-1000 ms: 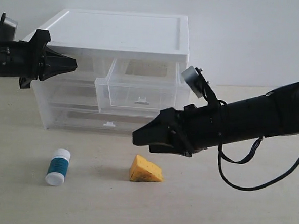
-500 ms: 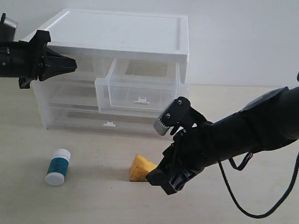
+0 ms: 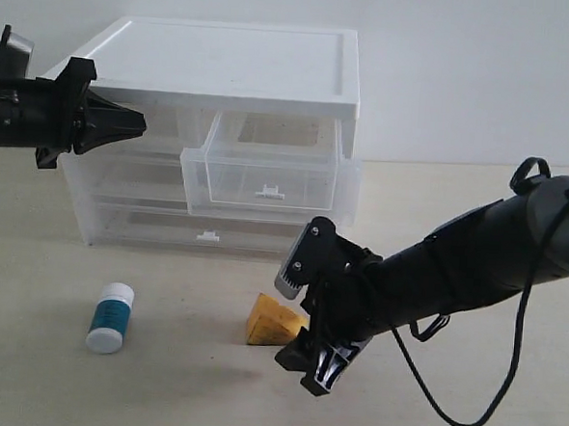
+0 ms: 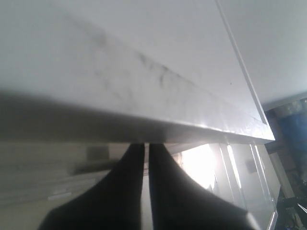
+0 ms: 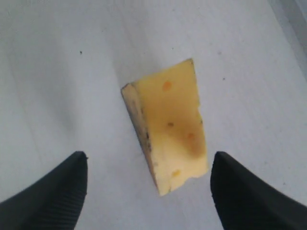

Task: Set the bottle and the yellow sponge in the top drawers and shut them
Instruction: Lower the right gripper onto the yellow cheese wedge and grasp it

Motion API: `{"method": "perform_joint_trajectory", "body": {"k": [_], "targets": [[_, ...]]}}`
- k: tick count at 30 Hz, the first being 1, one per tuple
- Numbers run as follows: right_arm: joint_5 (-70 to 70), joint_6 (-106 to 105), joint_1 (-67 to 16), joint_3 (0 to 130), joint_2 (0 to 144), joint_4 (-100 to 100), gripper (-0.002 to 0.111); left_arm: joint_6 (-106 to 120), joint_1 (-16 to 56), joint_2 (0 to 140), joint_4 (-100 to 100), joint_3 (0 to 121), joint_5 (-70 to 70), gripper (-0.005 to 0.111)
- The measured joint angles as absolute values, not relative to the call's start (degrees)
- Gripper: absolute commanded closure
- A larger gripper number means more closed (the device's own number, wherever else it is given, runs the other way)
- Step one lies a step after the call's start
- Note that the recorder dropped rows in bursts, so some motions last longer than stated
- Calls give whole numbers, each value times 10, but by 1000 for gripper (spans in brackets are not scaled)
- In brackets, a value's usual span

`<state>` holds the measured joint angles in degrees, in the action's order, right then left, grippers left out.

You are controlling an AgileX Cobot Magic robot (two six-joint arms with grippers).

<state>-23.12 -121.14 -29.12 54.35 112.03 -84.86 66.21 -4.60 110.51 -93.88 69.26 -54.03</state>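
Observation:
The yellow sponge (image 3: 270,321) lies on the table in front of the drawer cabinet; in the right wrist view the yellow sponge (image 5: 170,139) sits between and just ahead of my spread fingertips. My right gripper (image 3: 310,361) is open, low over the table at the sponge's right end, not touching it. The bottle (image 3: 111,317) lies on its side at the left. The right top drawer (image 3: 267,176) is pulled out and holds nothing; the left top drawer (image 3: 132,173) is pushed in. My left gripper (image 3: 140,122) is shut, hovering at the cabinet's upper left front, just under the lid (image 4: 144,72).
The white-topped clear drawer cabinet (image 3: 236,65) stands at the back, with two full-width drawers (image 3: 206,229) below the top pair. A black cable (image 3: 466,408) loops off the right arm over the table. Bare tabletop (image 3: 187,390) lies between bottle and sponge.
My right arm has dropped from above the table and tilted down, bringing its open fingers to the sponge. The left arm, the bottle and the drawers have not moved.

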Motion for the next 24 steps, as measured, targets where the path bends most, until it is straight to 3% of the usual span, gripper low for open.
{"method": "perform_joint_trajectory", "body": {"k": [20, 22, 24], "targets": [[-272, -1216, -292, 613, 1177, -863, 44, 662, -46, 1105, -939, 693, -540, 103], [-270, -1216, -292, 614, 1182, -863, 52, 662, -46, 1105, -939, 693, -540, 103], [-266, -1217, -292, 616, 1185, -863, 69, 662, -46, 1105, -939, 693, -540, 103]]}}
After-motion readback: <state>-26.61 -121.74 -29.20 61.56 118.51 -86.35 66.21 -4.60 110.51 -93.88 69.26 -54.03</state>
